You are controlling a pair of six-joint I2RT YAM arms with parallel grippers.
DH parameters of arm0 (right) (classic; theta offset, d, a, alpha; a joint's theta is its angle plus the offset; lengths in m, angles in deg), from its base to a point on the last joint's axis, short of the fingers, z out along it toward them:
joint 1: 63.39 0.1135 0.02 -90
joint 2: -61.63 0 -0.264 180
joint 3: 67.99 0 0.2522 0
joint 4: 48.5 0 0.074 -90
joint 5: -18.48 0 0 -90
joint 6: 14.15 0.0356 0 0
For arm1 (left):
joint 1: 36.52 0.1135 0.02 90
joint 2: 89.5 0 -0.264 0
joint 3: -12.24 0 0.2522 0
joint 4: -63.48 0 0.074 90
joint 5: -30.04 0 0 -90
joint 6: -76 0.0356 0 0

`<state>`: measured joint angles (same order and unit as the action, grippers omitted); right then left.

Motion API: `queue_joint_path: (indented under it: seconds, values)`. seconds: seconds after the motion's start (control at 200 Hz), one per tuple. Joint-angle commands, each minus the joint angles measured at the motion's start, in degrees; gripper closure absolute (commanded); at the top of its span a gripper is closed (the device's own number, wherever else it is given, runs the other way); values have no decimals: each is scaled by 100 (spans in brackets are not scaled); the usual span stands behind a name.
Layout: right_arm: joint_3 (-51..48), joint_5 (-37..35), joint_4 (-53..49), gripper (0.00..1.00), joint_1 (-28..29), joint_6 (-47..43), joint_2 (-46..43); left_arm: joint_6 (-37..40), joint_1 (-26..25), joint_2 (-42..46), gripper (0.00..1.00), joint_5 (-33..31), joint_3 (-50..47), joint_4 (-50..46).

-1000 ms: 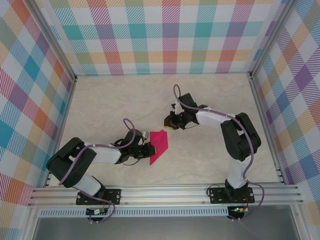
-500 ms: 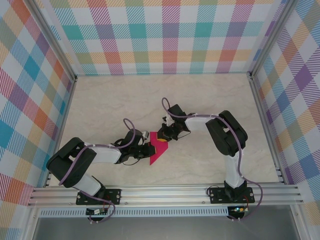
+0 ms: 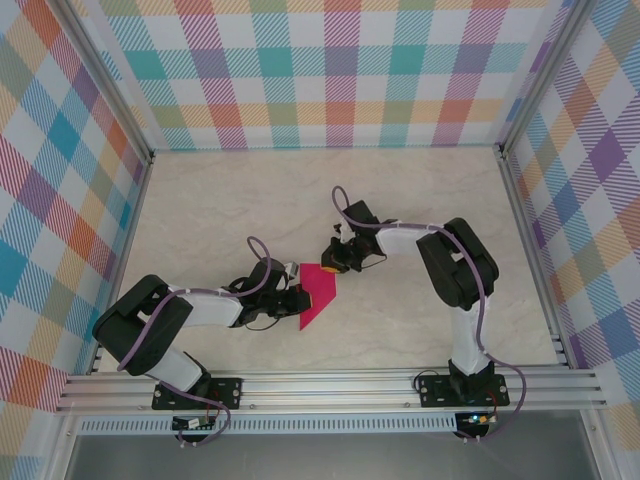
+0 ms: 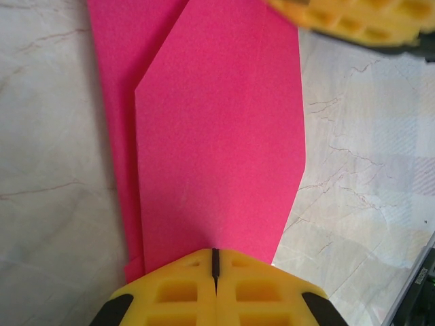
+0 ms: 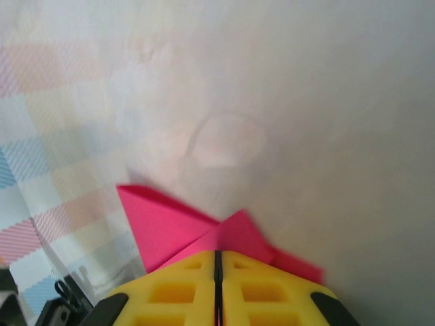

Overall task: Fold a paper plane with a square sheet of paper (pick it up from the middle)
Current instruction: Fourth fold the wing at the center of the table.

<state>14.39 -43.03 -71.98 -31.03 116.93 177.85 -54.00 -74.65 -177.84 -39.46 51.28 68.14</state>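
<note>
One square sheet of paper [image 3: 318,296], magenta and creased into overlapping flaps, lies on the pale table [image 3: 420,200] between two robot arms. The left gripper [image 4: 214,257] is clenched, its tips resting at the sheet's near edge. The right gripper [image 5: 217,258] is also closed and is moving over the far corner, with a flap raised there. Thin and limp, the paper will likely slide and crumple easily, so an edge or crease looks like the safest hold. Count: one sheet, two grippers.
</note>
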Motion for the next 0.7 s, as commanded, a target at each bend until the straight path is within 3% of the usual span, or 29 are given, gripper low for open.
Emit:
queue_joint_path:
  seconds: [0.0, 0.195, 0.48, 0.6, 0.695]
  values:
    - [165, -221, -70, 90, -130, -193, 124, 204, -19, -430, 100, -566, -418, -1718]
    - [128, -34, -20, 90, -256, -155, 108, 217, -19, -422, 100, -564, -388, -1733]
    - [-176, 112, -122, 88, -181, -166, -942, 239, -19, -430, 100, -521, -313, -1760]
    - [-135, 374, -385, 93, 3, 122, -806, 271, -19, -414, 100, -529, -237, -1840]
    - [-443, 679, 56, 94, 167, 420, -741, 268, -16, -333, 100, -533, -203, -1885]
